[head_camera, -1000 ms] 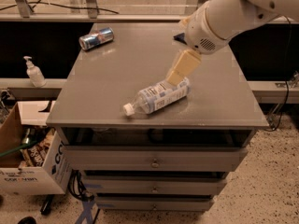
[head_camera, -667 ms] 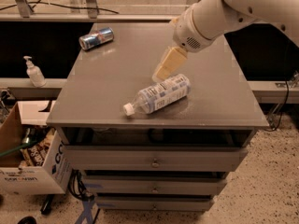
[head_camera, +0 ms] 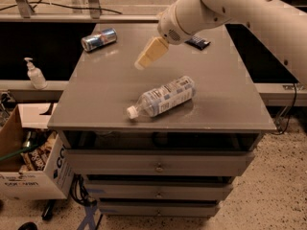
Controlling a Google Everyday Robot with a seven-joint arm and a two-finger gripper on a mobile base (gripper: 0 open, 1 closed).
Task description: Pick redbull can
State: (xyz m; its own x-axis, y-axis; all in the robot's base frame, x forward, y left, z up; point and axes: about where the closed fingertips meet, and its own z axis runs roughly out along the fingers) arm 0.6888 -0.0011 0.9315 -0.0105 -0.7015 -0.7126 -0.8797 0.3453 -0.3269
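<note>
Camera view: claw (head_camera: 149, 54) mid-air over table (head_camera: 98, 92)

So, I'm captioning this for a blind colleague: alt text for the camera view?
The robot arm's tool hovers over the middle of a grey table, apart from the redbull can lying on its side at the far left corner. A clear plastic bottle lies nearer the front.

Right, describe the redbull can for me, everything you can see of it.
The redbull can is a slim metal can, silver and blue with a reddish mark and a shiny silver end facing left. It lies on its side, slightly angled, near the far left corner of the grey table. Only the tabletop touches it. The claw hangs above the table's middle, to the can's right and clear of it, so the can is not yet held.
</note>
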